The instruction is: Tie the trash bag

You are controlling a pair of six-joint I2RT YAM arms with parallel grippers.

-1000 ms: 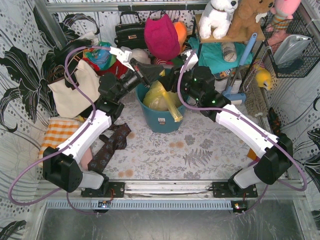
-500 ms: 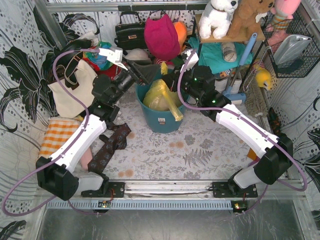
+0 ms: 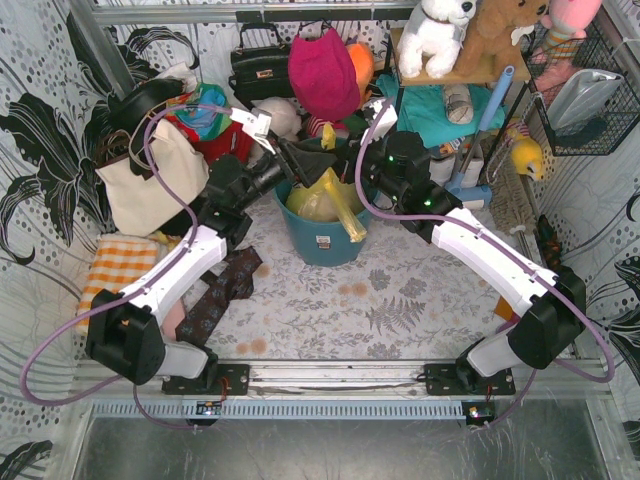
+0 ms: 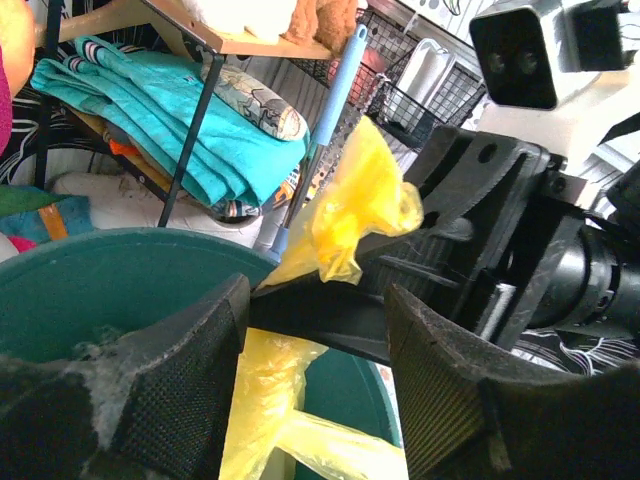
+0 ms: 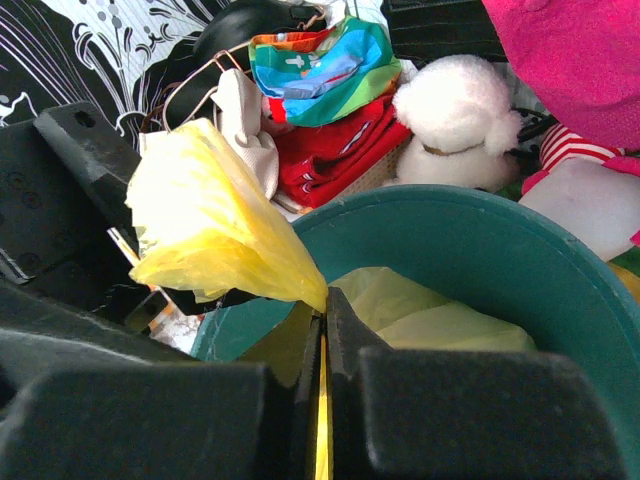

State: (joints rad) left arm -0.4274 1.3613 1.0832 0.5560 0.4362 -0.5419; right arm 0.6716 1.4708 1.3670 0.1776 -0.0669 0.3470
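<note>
The right gripper (image 5: 322, 322) is clenched on one twisted strip of the yellow bag (image 5: 215, 225). Its two fingers are pressed together with a thin line of plastic between them, and one crumpled tuft fans out past the tips. The left gripper (image 4: 315, 300) is released. Its two fingers stand wide apart, one on each side of the right gripper's black fingers and the pinched plastic. Whether either left pad touches the plastic I cannot tell, as the wrist view is too close.

The two grippers meet tip to tip just above the far rim of the one teal bucket (image 3: 322, 245). The bulk of the bag sits inside the bucket, and a second yellow strip lies over its near right rim in the top view.

The bucket stands on the table (image 3: 400, 300), between the two arms, which reach in from the near edge. One cream tote (image 3: 150, 185) leans to the left, beyond the left arm, apart from the bucket. One dark patterned cloth (image 3: 222, 292) lies on the table beside that arm.
</note>
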